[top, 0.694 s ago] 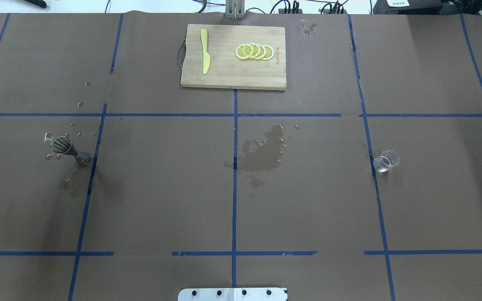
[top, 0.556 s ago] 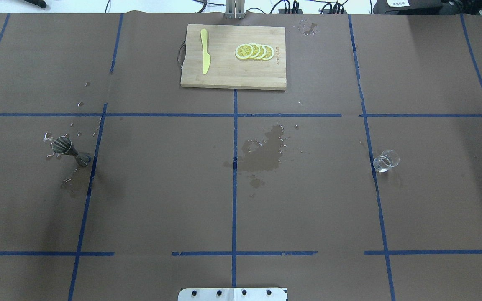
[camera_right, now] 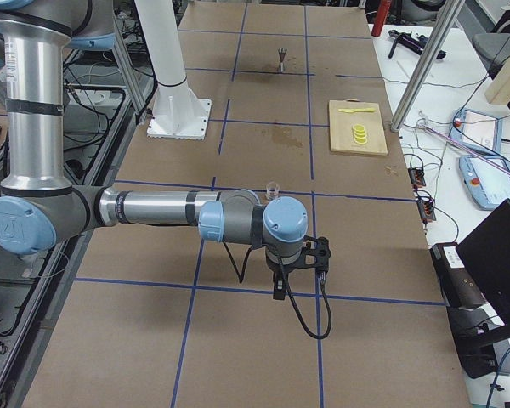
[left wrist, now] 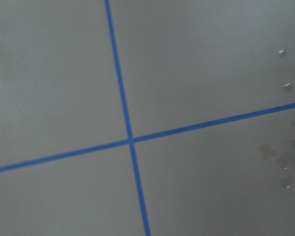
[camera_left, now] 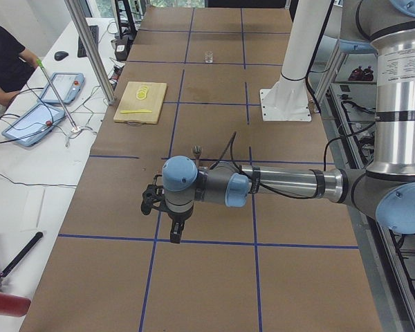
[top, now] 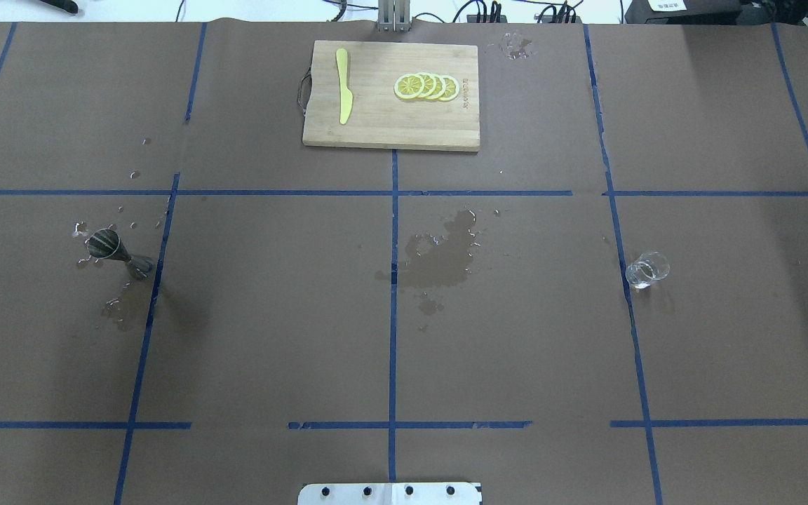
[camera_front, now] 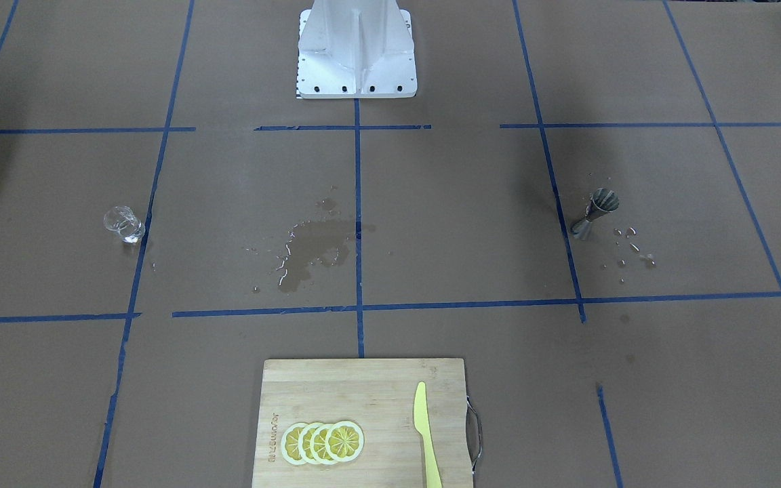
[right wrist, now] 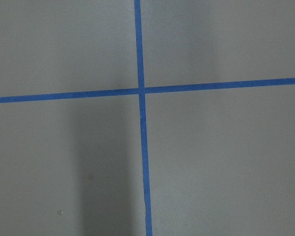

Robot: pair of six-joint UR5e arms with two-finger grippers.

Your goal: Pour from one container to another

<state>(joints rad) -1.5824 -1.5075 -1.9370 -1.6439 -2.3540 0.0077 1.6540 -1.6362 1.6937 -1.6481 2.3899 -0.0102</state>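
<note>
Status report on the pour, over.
Left gripper and right gripper away from both containers, state unreadable. Jigger and glass upright, apart. Puddle between them.

The left claw (camera_left: 174,234) shows in the exterior left view only, and its finger spacing cannot be determined. The right claw (camera_right: 279,289) shows in the exterior right view only, with the same limitation. The lower part of the jigger (camera_left: 197,148) is hidden behind the left arm (camera_left: 283,183). The base of the glass (camera_right: 272,185) is hidden behind the right arm (camera_right: 153,206), and its liquid level cannot be determined in any view. The cutting board (camera_front: 377,400) and the knife (camera_front: 422,420) are cut off by the bottom edge of the front-facing view. The robot base (top: 390,493) is cut off by the bottom edge of the overhead view. A person (camera_left: 3,59) is cut off at the left edge.
</note>
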